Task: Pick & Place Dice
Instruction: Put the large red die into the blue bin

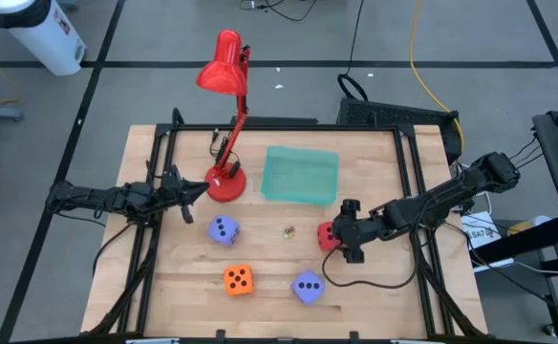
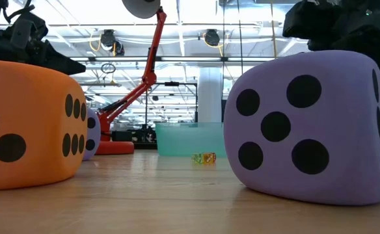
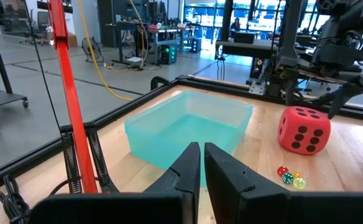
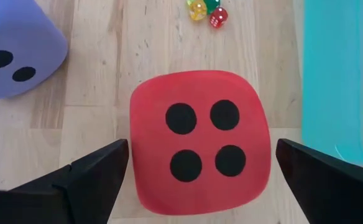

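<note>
Four big dice sit flat on the wooden table: a purple one [image 1: 224,229], an orange one [image 1: 238,279], a second purple one [image 1: 308,286] and a red one [image 1: 327,236]. My right gripper [image 1: 336,235] slants down over the red die [image 4: 200,143] and is open. One finger [image 4: 101,174] stands on each side of the die, and a gap shows on both sides. My left gripper [image 1: 201,188] waits shut and level at the table's left, beside the lamp base, pointing toward the teal tray [image 3: 188,124].
A red desk lamp [image 1: 226,182] stands at the far left of the table, and the teal tray [image 1: 300,175] lies just right of it. Four tiny dice [image 1: 287,230] lie mid-table, between the purple and red dice. Black frame rails run along the table's edges.
</note>
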`<act>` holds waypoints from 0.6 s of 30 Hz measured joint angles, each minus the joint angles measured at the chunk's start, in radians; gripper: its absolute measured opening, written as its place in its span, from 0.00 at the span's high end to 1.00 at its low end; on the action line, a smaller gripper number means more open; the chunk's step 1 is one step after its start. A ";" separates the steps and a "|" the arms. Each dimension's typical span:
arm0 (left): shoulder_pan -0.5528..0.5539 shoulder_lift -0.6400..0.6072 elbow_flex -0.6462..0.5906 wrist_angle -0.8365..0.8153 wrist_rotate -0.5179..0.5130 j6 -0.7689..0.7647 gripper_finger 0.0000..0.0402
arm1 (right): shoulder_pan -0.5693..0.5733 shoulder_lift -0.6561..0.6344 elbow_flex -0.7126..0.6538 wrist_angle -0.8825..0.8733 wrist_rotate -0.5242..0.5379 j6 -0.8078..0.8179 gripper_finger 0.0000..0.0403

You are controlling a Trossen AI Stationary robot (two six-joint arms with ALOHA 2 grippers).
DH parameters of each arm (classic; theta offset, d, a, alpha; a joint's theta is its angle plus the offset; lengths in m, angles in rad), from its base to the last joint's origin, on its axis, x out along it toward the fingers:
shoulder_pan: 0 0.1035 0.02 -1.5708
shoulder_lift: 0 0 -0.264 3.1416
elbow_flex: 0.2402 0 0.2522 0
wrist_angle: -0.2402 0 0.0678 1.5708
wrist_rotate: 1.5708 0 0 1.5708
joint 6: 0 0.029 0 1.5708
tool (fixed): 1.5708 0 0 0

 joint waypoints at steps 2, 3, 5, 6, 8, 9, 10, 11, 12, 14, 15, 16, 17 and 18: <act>0.000 0.000 0.000 0.000 0.000 0.000 0.92 | 0.000 0.000 -0.008 0.020 -0.005 -0.003 0.01; 0.000 0.000 0.000 0.000 0.000 0.000 0.92 | -0.003 -0.001 -0.021 0.042 -0.022 -0.009 0.01; 0.000 0.000 0.000 0.000 0.000 0.000 0.92 | -0.011 -0.002 -0.058 0.101 -0.036 -0.024 0.01; 0.000 0.000 0.000 0.000 0.000 0.000 0.92 | -0.017 -0.004 -0.075 0.131 -0.045 -0.029 0.01; 0.000 0.000 0.000 0.000 0.000 0.000 0.92 | -0.028 -0.004 -0.106 0.190 -0.047 -0.032 0.01; 0.000 0.000 0.000 0.001 0.000 0.000 0.92 | -0.035 -0.004 -0.119 0.212 -0.046 -0.033 0.01; 0.000 0.000 0.000 0.001 0.000 0.000 0.92 | -0.043 -0.004 -0.129 0.228 -0.049 -0.033 0.01; 0.000 0.000 0.000 0.001 0.000 0.000 0.92 | -0.048 -0.005 -0.134 0.236 -0.055 -0.033 0.01; 0.000 0.000 0.000 0.000 0.000 0.000 0.92 | -0.052 -0.005 -0.136 0.238 -0.059 -0.033 0.01; 0.000 0.000 0.000 0.001 0.000 0.001 0.92 | -0.054 -0.004 -0.136 0.240 -0.065 -0.033 0.01; 0.000 0.000 0.000 0.000 0.000 0.001 0.92 | -0.053 -0.004 -0.136 0.244 -0.070 -0.032 0.01; 0.000 0.000 0.000 0.000 0.000 0.001 0.92 | -0.052 -0.003 -0.137 0.248 -0.077 -0.032 0.01; 0.000 0.000 0.000 0.001 0.000 0.001 0.92 | -0.051 -0.003 -0.137 0.255 -0.086 -0.031 0.01; 0.000 0.000 0.000 0.000 0.000 0.003 0.92 | -0.045 -0.003 -0.137 0.261 -0.094 -0.027 0.01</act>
